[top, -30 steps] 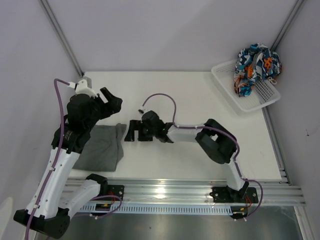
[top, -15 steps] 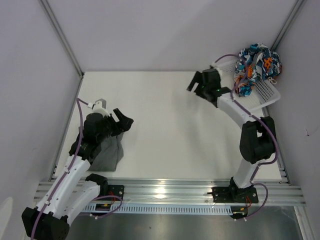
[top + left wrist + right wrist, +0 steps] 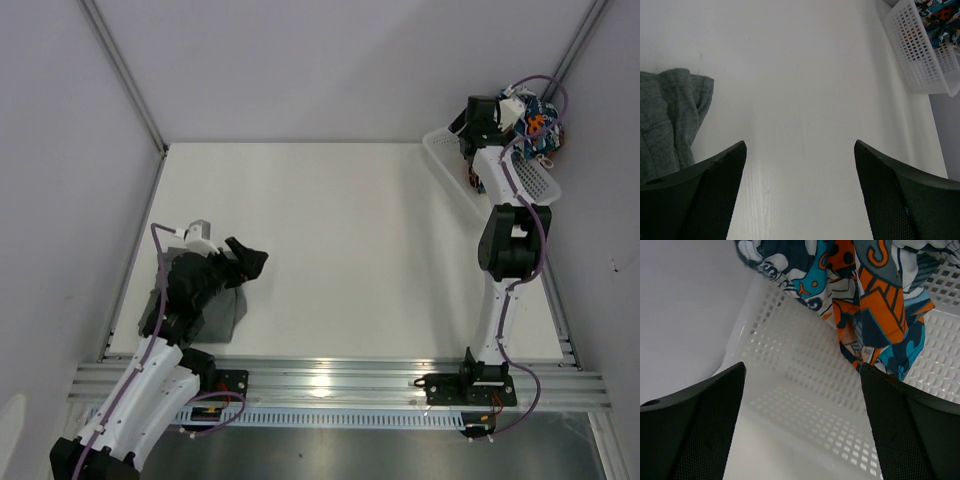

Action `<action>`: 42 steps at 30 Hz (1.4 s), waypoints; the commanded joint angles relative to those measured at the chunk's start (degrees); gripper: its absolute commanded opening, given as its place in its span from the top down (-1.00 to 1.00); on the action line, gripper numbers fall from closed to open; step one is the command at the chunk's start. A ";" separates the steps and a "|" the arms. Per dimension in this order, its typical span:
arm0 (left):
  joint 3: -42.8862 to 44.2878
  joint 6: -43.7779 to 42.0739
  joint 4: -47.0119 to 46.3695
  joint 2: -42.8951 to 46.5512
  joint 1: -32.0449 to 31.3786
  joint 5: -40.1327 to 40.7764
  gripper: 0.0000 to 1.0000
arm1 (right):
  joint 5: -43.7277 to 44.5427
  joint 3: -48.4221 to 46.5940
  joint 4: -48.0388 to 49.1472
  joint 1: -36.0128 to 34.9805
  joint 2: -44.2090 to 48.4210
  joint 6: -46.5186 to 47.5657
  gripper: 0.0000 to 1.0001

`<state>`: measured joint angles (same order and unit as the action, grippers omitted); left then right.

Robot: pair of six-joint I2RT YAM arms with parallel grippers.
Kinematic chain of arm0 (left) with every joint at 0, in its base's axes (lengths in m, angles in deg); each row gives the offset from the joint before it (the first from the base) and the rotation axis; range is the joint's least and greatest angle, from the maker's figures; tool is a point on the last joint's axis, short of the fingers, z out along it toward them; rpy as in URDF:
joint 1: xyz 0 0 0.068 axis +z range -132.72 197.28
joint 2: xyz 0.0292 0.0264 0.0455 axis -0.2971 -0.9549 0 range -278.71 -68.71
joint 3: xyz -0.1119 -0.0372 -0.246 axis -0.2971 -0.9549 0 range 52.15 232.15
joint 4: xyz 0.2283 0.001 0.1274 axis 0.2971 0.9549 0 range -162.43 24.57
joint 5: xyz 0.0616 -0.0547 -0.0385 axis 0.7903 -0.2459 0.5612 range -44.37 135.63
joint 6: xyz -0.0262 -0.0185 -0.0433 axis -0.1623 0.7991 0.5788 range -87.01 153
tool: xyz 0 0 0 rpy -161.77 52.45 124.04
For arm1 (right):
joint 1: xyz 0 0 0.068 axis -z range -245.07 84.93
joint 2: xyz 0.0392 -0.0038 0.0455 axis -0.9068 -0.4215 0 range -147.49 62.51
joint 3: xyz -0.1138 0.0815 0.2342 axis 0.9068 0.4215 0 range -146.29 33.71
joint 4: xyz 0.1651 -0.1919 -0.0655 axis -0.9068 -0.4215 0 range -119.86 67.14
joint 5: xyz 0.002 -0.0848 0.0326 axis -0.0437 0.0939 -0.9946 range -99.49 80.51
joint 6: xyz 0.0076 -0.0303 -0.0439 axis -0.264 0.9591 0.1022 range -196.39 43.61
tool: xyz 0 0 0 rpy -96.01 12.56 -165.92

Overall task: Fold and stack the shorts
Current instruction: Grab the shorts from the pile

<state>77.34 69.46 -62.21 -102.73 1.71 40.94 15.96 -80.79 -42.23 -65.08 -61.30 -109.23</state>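
Observation:
The dark grey shorts point(image 3: 218, 310) lie folded at the near left of the table, partly under my left arm; in the left wrist view they point(image 3: 670, 117) lie to the left. My left gripper point(image 3: 246, 262) point(image 3: 800, 146) hovers open just right of them, over bare table. The patterned shorts point(image 3: 535, 122) point(image 3: 865, 285) sit bunched at the far end of the white mesh basket point(image 3: 528, 188) point(image 3: 805, 395). My right gripper point(image 3: 485, 118) point(image 3: 802, 367) is open over the basket, with the patterned cloth just beyond its right finger and nothing between its fingers.
The basket stands at the far right corner, against the enclosure walls and a corner post point(image 3: 575, 40). Another post point(image 3: 125, 75) runs up at the far left. The white tabletop point(image 3: 340, 240) stretches between the two arms.
My right arm has swung from beside the grey shorts at the table's middle out to the basket at the far right. My left arm has come down lower at the near left.

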 commanded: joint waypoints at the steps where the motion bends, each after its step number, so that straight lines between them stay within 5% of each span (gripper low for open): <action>1: -3.91 2.37 -5.02 2.81 -0.07 0.30 -0.79 | 8.19 -6.87 0.04 -0.60 -5.45 3.04 -0.93; 6: -4.10 1.15 -3.89 3.87 -0.07 1.26 -0.80 | 16.89 -23.66 -8.12 1.15 -13.82 4.27 -0.99; 18: 0.83 0.27 -0.02 3.52 -0.16 2.05 -0.85 | 20.87 -7.59 5.39 3.52 -7.24 9.20 -0.99; 27: 1.18 -0.34 -4.32 0.36 -0.16 1.96 -0.87 | 16.48 -18.48 4.25 7.39 -17.43 8.93 -0.97; 30: 2.05 -1.04 -4.94 -1.74 -0.07 2.40 -0.87 | 15.07 -19.53 6.10 8.09 -19.36 8.41 -0.53; 31: 2.32 -1.14 -4.86 -2.36 -0.16 2.58 -0.87 | 14.28 -20.06 6.37 8.44 -20.24 8.41 0.14; 34: 3.55 -1.14 -5.12 -4.56 -0.07 2.58 -0.87 | 9.20 -21.21 7.51 8.98 -20.07 8.41 1.00; 42: 3.37 -1.05 -3.89 -3.17 -0.16 2.32 -0.88 | -6.96 -17.36 12.68 8.01 -5.68 8.67 1.00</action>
<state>78.44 69.44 -65.01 -107.46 1.67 42.91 19.02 -98.45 -36.25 -56.36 -79.46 -100.90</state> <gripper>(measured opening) 0.937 0.007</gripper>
